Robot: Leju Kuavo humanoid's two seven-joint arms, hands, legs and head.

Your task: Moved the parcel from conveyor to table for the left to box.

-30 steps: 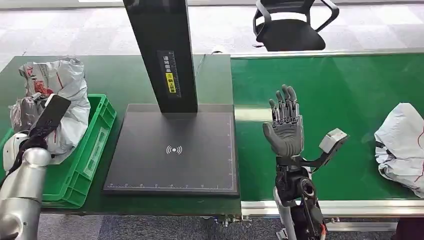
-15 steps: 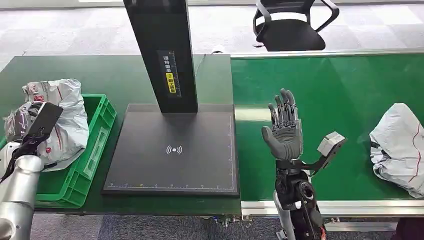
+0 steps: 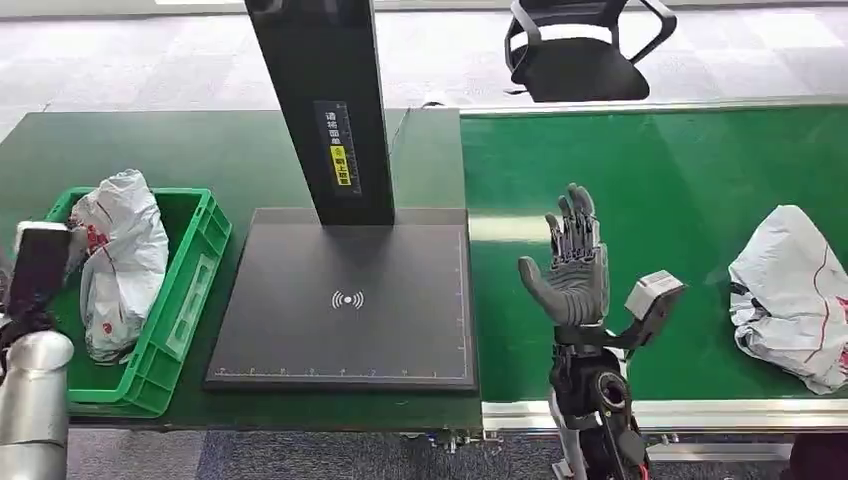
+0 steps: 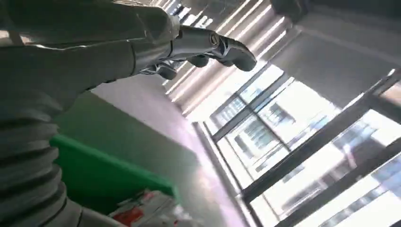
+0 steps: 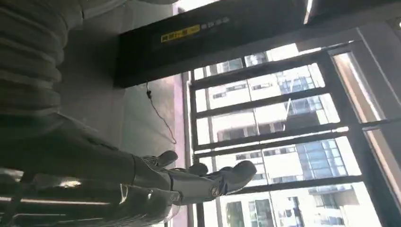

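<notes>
Right hand (image 3: 573,270), fingers spread & empty, is held upright; parcel (image 3: 793,297) at 3 o'clock should be gripped mid-body. Left hand (image 4: 198,47): empty, fingers apart.

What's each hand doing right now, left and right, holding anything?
Left hand: open, holding nothing; the parcel lies in the green box.
Right hand: open, fingers apart, raised over the conveyor, holding nothing.

Black post (image 3: 325,100) blocks mid-table; belt (image 3: 680,190) open (btwn hand (image 3: 570,270), parcel (image 3: 790,300)).
</notes>
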